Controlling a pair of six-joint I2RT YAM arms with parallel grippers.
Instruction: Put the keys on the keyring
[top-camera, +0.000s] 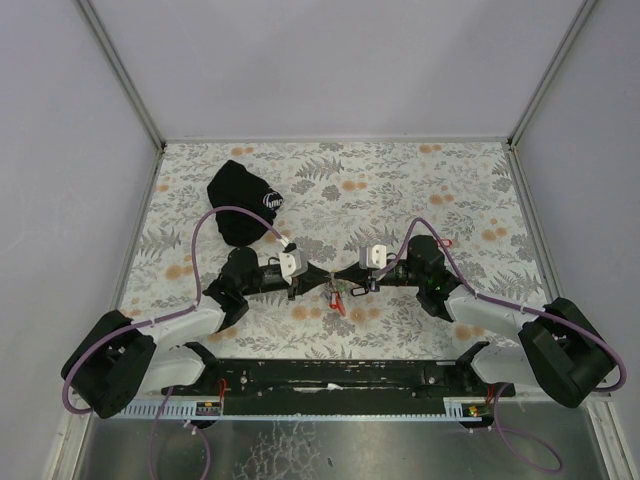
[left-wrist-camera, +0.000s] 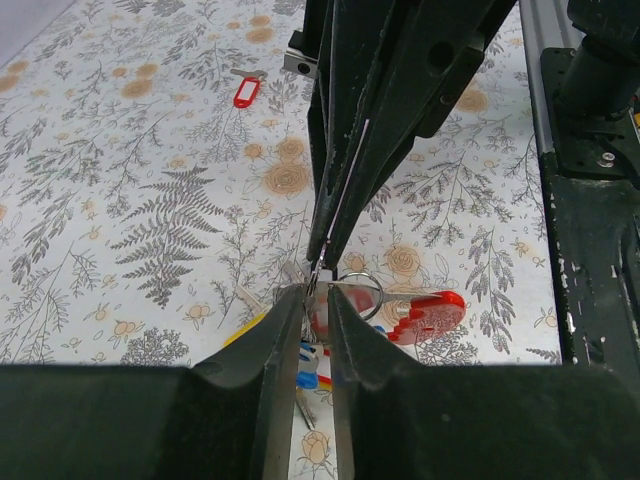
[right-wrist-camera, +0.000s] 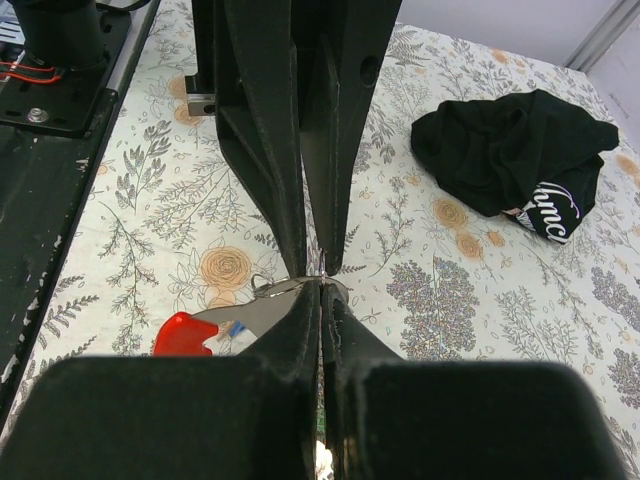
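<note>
The black pouch (right-wrist-camera: 510, 150) is lying crumpled near the far edge, its contents hidden. The keys (top-camera: 335, 297) are bunching at the keyring (left-wrist-camera: 358, 283) between both pincers, mid-bench (top-camera: 400, 180), well away from the side edges. The right pincer (right-wrist-camera: 320, 285) is pressing shut at the ring. The left pincer (left-wrist-camera: 315, 297) is standing nearly closed about it, and I cannot tell whether it is gripping. The left wrist view is showing a loose red-tagged key (left-wrist-camera: 245, 88); the right wrist view is not.

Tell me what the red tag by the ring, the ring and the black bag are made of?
Red tag: likely plastic, smooth and glossy. Ring: looks like metal, thin, silvery, shiny. Black bag: soft cloth, matte, crumpled into folds.
</note>
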